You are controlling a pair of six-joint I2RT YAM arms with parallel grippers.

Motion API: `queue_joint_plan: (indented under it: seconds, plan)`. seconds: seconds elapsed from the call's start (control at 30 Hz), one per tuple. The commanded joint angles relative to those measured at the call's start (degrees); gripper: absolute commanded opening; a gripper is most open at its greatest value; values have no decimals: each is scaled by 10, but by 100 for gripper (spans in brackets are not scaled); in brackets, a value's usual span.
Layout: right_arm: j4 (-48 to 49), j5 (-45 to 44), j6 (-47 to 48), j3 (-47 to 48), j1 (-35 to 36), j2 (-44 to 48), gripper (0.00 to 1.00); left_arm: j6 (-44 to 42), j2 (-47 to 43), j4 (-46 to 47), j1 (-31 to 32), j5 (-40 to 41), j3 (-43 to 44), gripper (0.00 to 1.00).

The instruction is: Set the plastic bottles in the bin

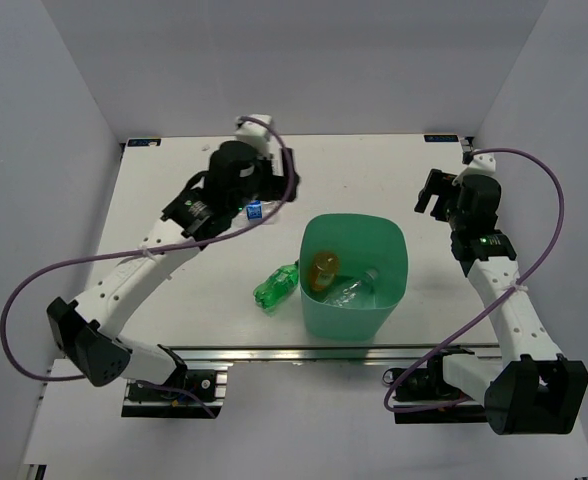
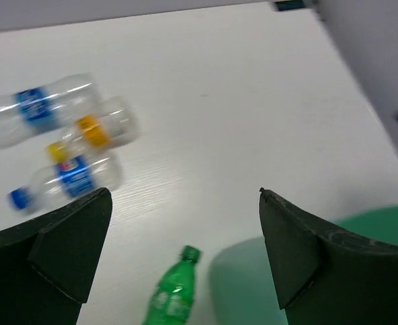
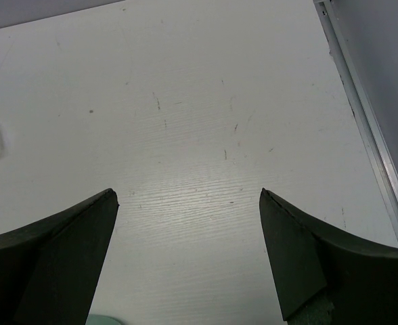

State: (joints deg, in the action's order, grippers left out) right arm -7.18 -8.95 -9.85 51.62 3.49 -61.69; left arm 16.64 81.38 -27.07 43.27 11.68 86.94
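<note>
clearly the left gripper (image 2: 185, 196), fingers spread and empty, is nearer than the equally spread right gripper (image 3: 185, 193): three clear bottles (image 2: 94, 132) lie crosswise at upper left of its wrist view, the green bottle (image 2: 174, 294) low centre, just beside the bin (image 1: 349, 320).

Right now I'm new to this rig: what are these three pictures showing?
A robot's left arm and right arm are bolted at the near edge of a white table. The overhead picture looks down from behind them. The other two come from a camera on each wrist, so the dark shapes at the bottom are that arm's own fingers. The left gripper and right gripper are both open and hold nothing. A mint-green bin stands mid-table with an orange bottle and a clear bottle inside. A green bottle lies beside it. The left wrist view shows three more clear bottles lying on the table.
</note>
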Motion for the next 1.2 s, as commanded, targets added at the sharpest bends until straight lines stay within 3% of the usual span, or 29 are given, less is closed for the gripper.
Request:
queue_joint_plan:
  seconds: [0.0,0.2,0.33,0.47,0.67,1.17]
  plan:
    - [1,-5,8,16,-1,-4,89,28,-58,15,-66,12,-81,98]
    - [-2,3,8,20,-1,-9,89,44,-99,50,-92,7,-212,98]
    - [-2,15,7,20,-1,-14,89,37,-103,83,-100,-108,-307,98]
    - [-7,22,8,24,-1,-20,89,62,-81,126,-100,-140,-366,98]
    - [-8,19,10,24,-1,-26,89,47,-19,196,-100,-262,-408,98]
    - [-19,9,14,33,-1,-42,89,40,97,196,-95,-264,-433,96]
